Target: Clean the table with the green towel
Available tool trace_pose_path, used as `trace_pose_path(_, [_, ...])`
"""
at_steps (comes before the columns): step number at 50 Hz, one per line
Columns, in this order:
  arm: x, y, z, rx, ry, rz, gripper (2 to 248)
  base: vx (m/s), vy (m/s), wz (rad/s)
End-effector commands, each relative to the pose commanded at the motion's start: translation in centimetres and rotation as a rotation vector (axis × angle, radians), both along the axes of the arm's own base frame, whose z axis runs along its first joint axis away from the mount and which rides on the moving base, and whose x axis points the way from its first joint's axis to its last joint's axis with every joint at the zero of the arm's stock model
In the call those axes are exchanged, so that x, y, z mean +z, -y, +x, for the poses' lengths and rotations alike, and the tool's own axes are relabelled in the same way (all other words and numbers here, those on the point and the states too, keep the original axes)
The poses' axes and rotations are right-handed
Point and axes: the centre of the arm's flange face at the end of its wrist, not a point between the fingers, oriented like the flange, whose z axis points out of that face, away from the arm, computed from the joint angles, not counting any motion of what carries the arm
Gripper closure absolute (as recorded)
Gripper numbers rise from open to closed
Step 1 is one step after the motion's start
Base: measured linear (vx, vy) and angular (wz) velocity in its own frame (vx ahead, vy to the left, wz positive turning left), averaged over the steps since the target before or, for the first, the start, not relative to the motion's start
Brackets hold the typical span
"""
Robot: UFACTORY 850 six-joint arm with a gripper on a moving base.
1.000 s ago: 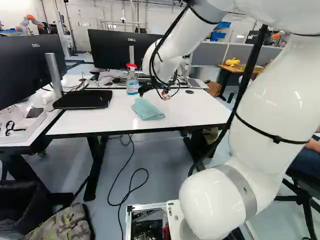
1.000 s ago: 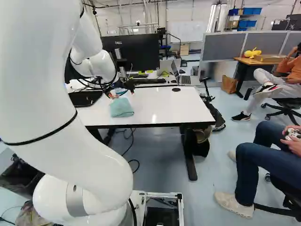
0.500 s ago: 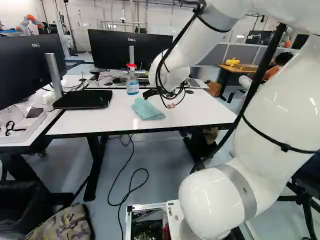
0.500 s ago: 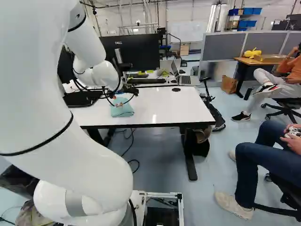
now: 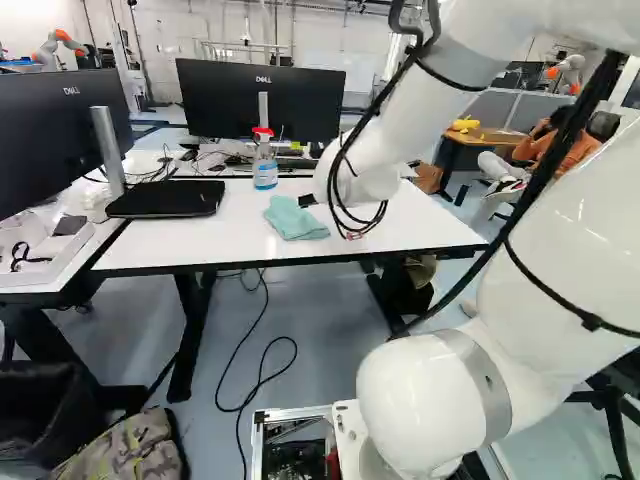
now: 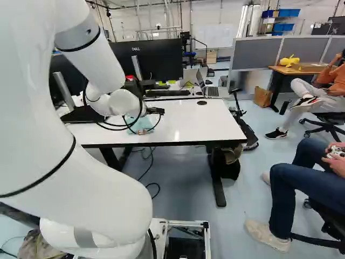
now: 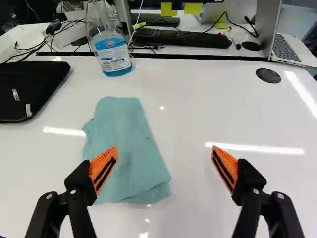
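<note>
The folded green towel [image 7: 126, 144] lies on the white table [image 5: 400, 228], and its near part is partly covered by the arm in the right base view. Most of my gripper [image 6: 156, 110] is hidden behind the wrist there; a black part of it shows over the table. In the wrist view my gripper [image 7: 165, 149] stands open, fingers wide apart with nothing held. One finger overlaps the towel's side and the other is over bare white tabletop. The towel's larger part appears ahead of and between the fingers.
A clear spray bottle with blue liquid [image 7: 115, 52] stands beyond the towel, beside a black laptop-like slab [image 5: 165, 198]. Monitors [image 5: 250, 98], a keyboard [image 7: 181, 37], cables and a laptop [image 7: 287, 47] are at the back. Another robot [image 5: 58, 45] stands far off.
The arm has swung so that its wrist is farther right and lower in both base views. The towel and the bottle have stayed where they were, and the base has not moved.
</note>
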Motion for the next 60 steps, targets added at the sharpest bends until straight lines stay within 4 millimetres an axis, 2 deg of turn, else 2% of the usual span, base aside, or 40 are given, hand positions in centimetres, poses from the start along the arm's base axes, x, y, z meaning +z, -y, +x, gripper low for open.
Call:
trace_pose_path(31, [-3.4, 2.5, -6.0, -0.057, 0.145, 0.01, 3, 0.0, 0.0, 0.0])
trace_pose_path(60, [-5.2, 3.5, -9.6, -0.088, 0.227, 0.011, 3, 0.0, 0.0, 0.0])
